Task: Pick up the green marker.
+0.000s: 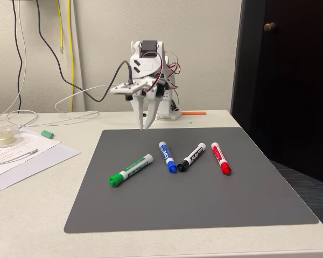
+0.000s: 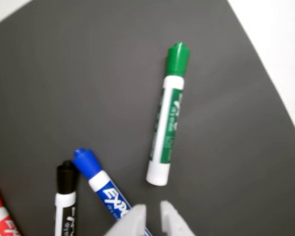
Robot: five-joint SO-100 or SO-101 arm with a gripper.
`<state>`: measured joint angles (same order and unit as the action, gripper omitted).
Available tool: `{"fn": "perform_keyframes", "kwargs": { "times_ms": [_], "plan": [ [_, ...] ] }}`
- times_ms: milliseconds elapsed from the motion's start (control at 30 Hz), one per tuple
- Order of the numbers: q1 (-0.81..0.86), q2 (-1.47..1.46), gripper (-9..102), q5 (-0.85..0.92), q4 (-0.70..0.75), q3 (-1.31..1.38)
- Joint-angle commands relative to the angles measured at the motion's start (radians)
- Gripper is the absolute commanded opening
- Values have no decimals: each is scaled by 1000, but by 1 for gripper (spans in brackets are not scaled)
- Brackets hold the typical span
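- The green marker (image 1: 130,170) lies flat on the grey mat (image 1: 215,204), nearest the fixed camera, its cap toward the mat's front left.
- On the mat, right of it in the fixed view, lie the blue marker (image 1: 167,156), black marker (image 1: 191,157) and red marker (image 1: 220,158).
- The gripper (image 1: 144,128) hangs above the mat's far edge, holding nothing, its fingers (image 2: 173,220) slightly parted, well apart from the green marker (image 2: 167,118).

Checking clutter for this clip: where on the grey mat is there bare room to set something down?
Bare: the grey mat in front of all four markers, and its strip left of the green marker. Crowded: the middle row, where the blue marker, black marker and red marker lie close.
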<state>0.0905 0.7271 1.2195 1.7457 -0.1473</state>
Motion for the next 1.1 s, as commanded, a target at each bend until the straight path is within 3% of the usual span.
{"fn": "perform_keyframes", "kwargs": {
  "times_ms": [0,233,533,800,1067],
  "plan": [
    [-3,-15,3,5,-18,48],
    [25,-275,3,12,0,377],
    [69,-307,4,-8,-60,379],
    [100,-341,21,-63,-95,379],
    [101,-416,24,-72,-114,379]
  ]
}}
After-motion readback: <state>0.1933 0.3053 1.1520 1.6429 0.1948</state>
